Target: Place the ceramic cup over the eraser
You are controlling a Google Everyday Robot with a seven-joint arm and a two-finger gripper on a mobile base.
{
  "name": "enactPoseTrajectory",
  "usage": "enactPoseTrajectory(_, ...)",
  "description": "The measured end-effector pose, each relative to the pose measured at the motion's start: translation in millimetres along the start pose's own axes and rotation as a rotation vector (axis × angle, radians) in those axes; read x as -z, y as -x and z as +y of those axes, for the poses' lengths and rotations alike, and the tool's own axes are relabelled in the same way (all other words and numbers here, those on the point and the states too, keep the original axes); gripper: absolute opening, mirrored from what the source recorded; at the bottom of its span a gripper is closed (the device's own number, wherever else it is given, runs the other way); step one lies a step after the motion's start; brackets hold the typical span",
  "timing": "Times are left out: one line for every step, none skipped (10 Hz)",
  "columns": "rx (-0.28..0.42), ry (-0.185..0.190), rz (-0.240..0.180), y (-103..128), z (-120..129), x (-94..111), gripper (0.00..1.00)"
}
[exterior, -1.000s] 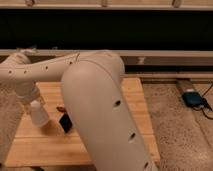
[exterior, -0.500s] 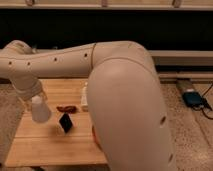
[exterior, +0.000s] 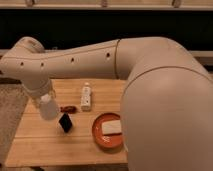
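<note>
The ceramic cup (exterior: 48, 107), small, white and tapered, hangs under my gripper (exterior: 44, 98) at the left side of the wooden table (exterior: 45, 145). The gripper is shut on the cup's upper end, and the cup's lower part shows below it. The eraser (exterior: 65, 122), a small black wedge, stands on the table just to the right of the cup and a little nearer the front. The cup is beside the eraser, not over it.
A small red-brown thing (exterior: 68, 108) lies just behind the eraser. A slim white bottle (exterior: 86, 96) lies at mid-table. An orange plate (exterior: 100, 137) holds a white block (exterior: 112, 127). My arm's bulky links cover the right of the view.
The gripper with the cup has moved a little to the right, closer to the eraser. The arm's large link has swung further into the right of the view.
</note>
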Motion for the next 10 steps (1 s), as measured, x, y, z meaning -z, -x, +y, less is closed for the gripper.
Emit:
enactPoseTrajectory(-0.015,-0.004,-0.003,-0.9,-5.4,-0.6,0.0)
enactPoseTrajectory(-0.039,-0.009,-0.002,-3.0,-14.2,-2.1,0.0)
enactPoseTrajectory(-0.064,-0.015,0.005,-5.9,-24.3,-6.0,0.0)
enactPoseTrajectory(-0.085,-0.019,0.017,-9.2,-32.2,-13.2,0.0)
enactPoseTrajectory(-0.096,-0.022,0.03,-12.1,-36.2,-20.6,0.0)
enactPoseTrajectory(-0.099,-0.021,0.037,-13.5,-35.8,-23.0,0.0)
enactPoseTrajectory(-0.101,-0.024,0.049,-16.6,-37.1,-26.8,0.0)
enactPoseTrajectory(-0.102,-0.024,0.064,-21.1,-37.4,-30.0,0.0)
enactPoseTrajectory(-0.102,-0.025,0.074,-24.2,-37.2,-31.6,0.0)
enactPoseTrajectory(-0.101,-0.022,0.082,-26.9,-35.5,-33.7,0.0)
